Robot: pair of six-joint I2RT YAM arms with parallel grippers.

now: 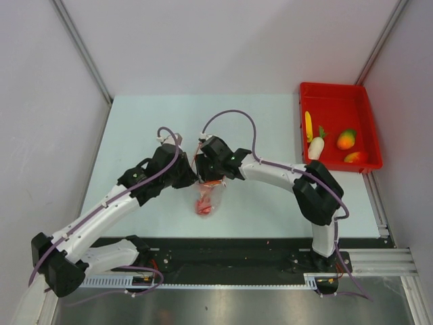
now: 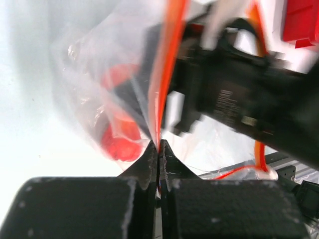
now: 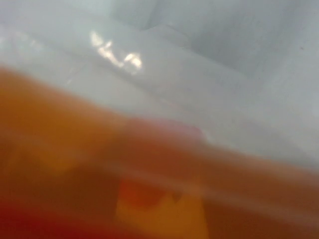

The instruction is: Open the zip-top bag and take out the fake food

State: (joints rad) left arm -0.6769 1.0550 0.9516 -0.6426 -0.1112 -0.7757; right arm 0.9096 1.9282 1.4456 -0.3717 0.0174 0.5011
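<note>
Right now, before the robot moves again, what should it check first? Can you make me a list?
1. Is the left gripper pinching the zip strip of the zip-top bag? ok; shut on it.
2. Does the right gripper hold the other side? cannot tell; its camera is blurred.
3. Is the bag's mouth open? cannot tell.
4. Is the fake food all out? not ok; red pieces sit inside the bag.
5. Has the red tray room? ok; bare floor shows between its toys.
</note>
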